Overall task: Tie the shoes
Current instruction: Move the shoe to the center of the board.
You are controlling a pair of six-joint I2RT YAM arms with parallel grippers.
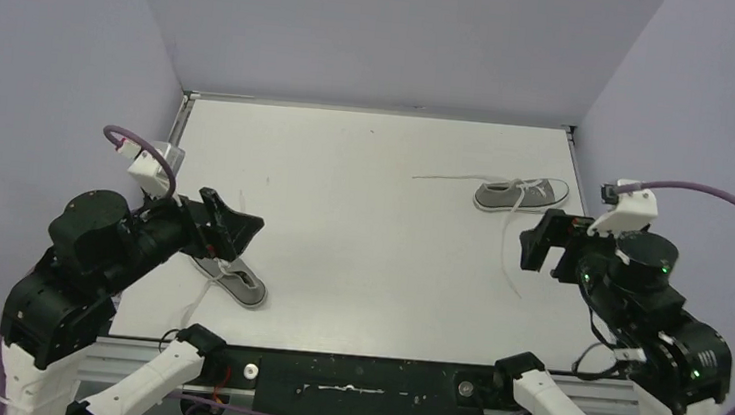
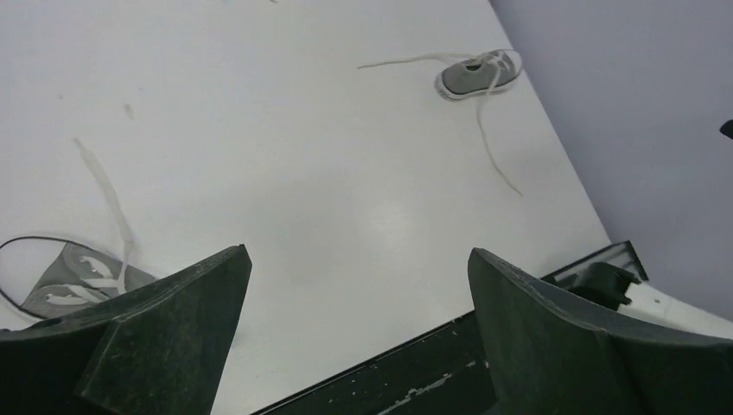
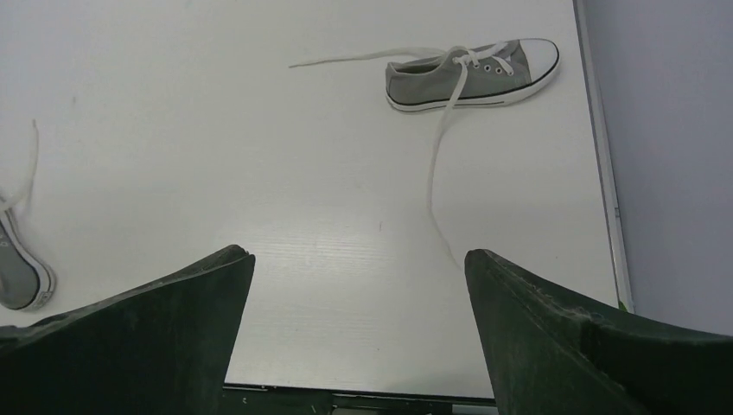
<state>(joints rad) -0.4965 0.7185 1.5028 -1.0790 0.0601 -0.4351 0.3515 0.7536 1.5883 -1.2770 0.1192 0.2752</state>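
Status: nothing tied yet. One small grey canvas low-top sneaker (image 1: 520, 193) lies far right, its long white laces (image 3: 435, 164) trailing loose. The second grey sneaker (image 1: 241, 285) lies near-left (partly hidden under the arm). Left gripper (image 1: 236, 226) and right gripper (image 1: 541, 241) both gape, empty; both bows remain

Grey shoe (image 3: 471, 76) upright, laces (image 3: 436, 164) trailing — hand (image 3: 359, 328) spread wide

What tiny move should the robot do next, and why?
Probably the right gripper should reach forward to the long lace trailing toward it from the far shoe. That lace lies loose and untied, and the jaws are open and empty.
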